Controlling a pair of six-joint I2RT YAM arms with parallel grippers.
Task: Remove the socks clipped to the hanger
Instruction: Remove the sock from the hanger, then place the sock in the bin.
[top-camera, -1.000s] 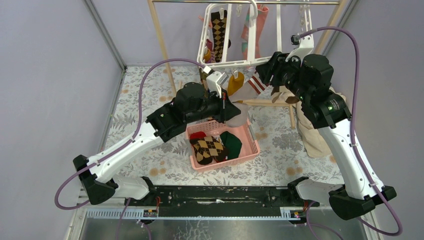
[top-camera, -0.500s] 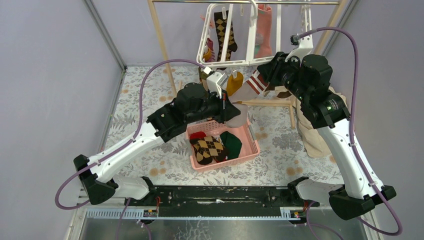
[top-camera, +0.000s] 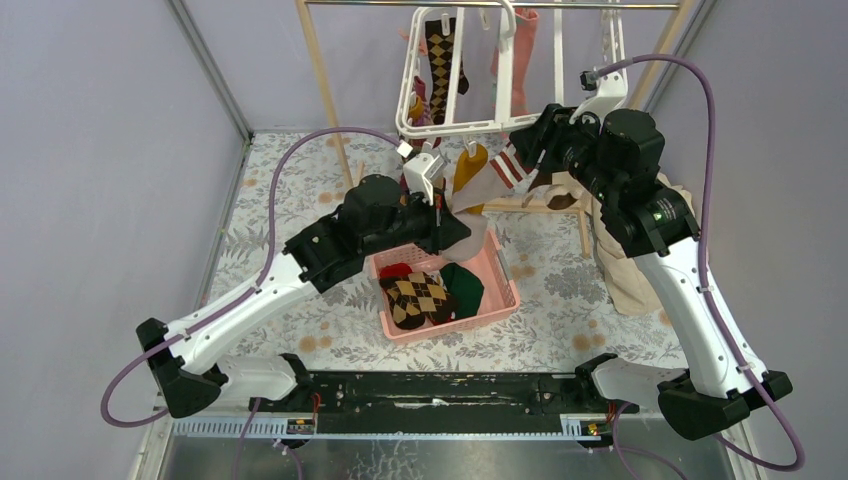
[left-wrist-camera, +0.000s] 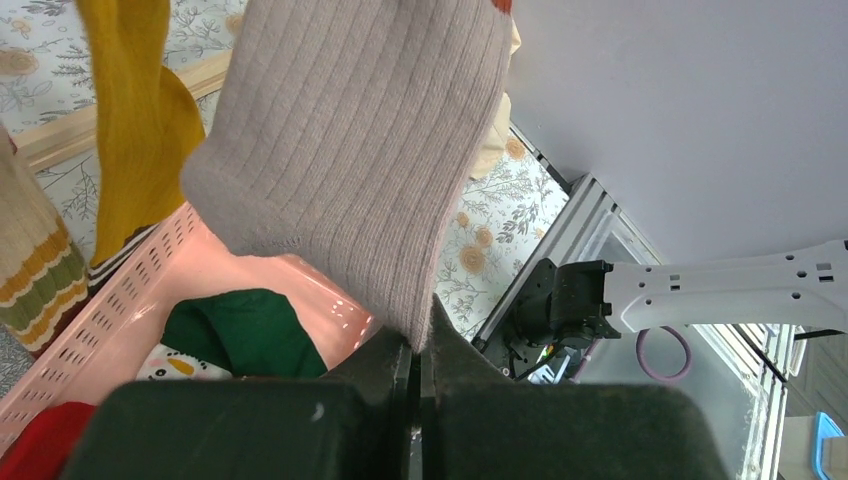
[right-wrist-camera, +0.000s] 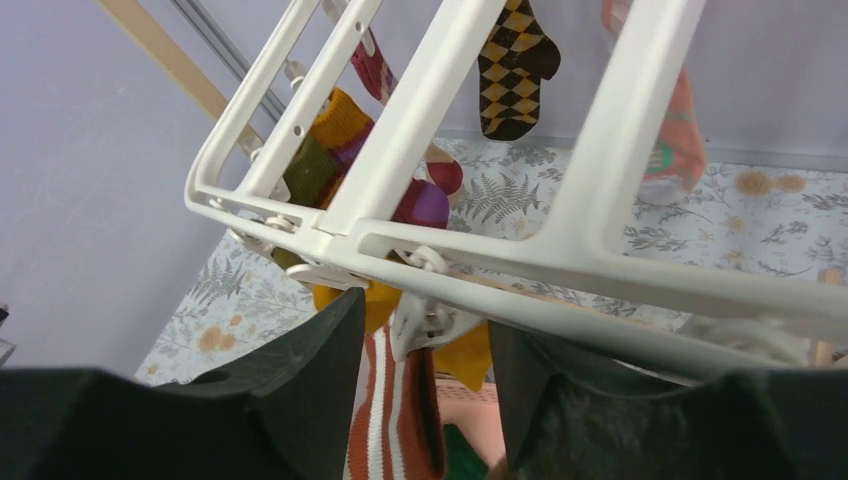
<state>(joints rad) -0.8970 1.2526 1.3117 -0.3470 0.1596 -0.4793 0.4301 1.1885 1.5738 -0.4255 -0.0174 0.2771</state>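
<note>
The white plastic rectangular hanger (top-camera: 424, 72) (right-wrist-camera: 455, 250) is hung from a metal rod (top-camera: 480, 5) above the floral-patterned bench (top-camera: 280, 200). Several socks are clipped to it, among them a brown argyle sock (top-camera: 440, 50) (right-wrist-camera: 515, 60), a coral-pink sock (top-camera: 520, 50) (right-wrist-camera: 680, 120) and a mustard-yellow sock (top-camera: 468, 168) (left-wrist-camera: 125, 150).

The toe of a grey ribbed sock (top-camera: 470, 205) (left-wrist-camera: 340, 150) is pinched in the clenched left claw (top-camera: 445, 225) (left-wrist-camera: 418, 340), just above a pink perforated plastic basket (top-camera: 500, 290) (left-wrist-camera: 150, 290). The sock is stretched up towards the hanger's near edge, where its red-and-white striped cuff (top-camera: 510, 165) (right-wrist-camera: 385, 400) is held by a small white clip (right-wrist-camera: 420, 320).

The right claw (top-camera: 540, 150) (right-wrist-camera: 425, 350) is released, its fingers set on either side of that clip.

An argyle sock (top-camera: 418, 298), a dark green sock (top-camera: 465, 285) and a red sock (top-camera: 397, 270) are lying in the basket.
</note>
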